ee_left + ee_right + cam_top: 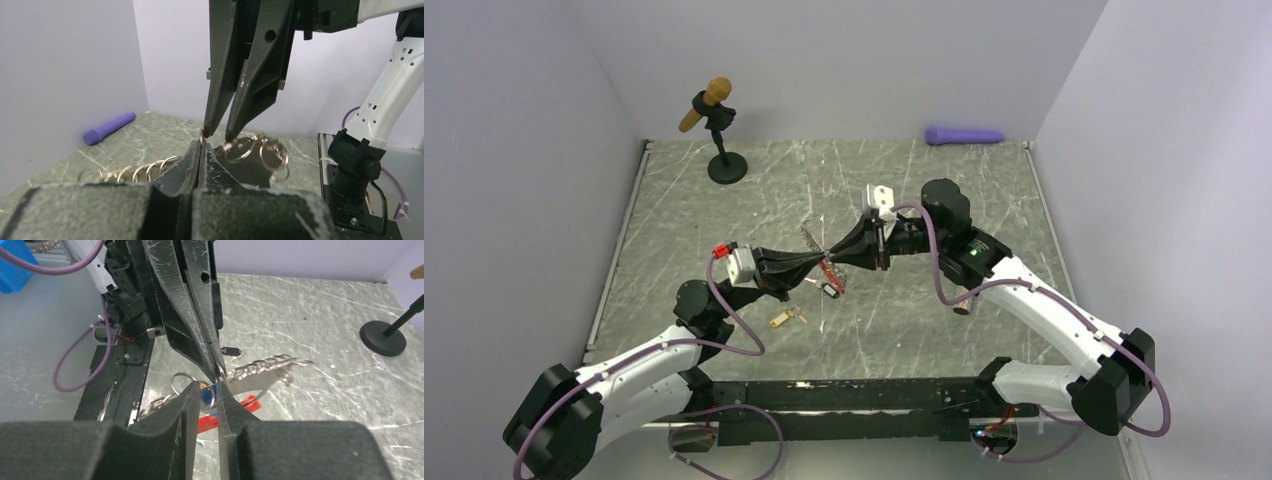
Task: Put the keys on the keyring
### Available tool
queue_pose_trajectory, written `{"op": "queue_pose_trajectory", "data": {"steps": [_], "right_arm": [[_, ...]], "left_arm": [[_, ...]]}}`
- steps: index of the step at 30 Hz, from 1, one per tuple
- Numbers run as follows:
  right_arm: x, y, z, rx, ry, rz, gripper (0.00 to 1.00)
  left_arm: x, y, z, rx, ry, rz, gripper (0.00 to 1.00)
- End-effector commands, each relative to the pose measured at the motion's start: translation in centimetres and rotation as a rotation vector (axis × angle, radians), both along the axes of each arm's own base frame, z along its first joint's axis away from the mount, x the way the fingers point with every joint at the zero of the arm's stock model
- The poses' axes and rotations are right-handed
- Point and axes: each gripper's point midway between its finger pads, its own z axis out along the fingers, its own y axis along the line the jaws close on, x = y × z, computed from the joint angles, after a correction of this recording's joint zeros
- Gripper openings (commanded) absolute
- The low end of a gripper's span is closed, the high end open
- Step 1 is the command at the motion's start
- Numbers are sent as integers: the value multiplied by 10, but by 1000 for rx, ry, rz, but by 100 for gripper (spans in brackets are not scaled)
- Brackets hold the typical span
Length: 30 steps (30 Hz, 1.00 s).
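Left fingers (184,167) clamp the keyring (240,150); right fingers (220,85), narrowly parted, sit just beside it.

The right gripper (209,389) had its jaws slightly parted, a blue-tagged key (205,394) showing in the gap. Just above, the left gripper (219,369), closed, pinched the keyring (265,365) by its chain, red clip (248,403) below.

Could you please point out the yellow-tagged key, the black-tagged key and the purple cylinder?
yellow-tagged key (778,321): top view, on its yellow tag.
black-tagged key (230,350): right wrist view, on its black tag.
purple cylinder (109,128): left wrist view, middle of its body.
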Motion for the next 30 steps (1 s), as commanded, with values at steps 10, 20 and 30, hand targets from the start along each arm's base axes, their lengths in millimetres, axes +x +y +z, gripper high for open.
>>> {"op": "queue_pose_trajectory", "data": {"steps": [10,20,30], "right_arm": [[6,-2,23,78,-8,-13,20],[0,0,18,70,10,23,13],[-7,2,13,59,6,55,12]], "left_arm": [[-14,5,25,-55,-79,-44,0],[-15,3,26,-56,-81,-64,0],[-13,2,26,-63,-74,-70,0]]}}
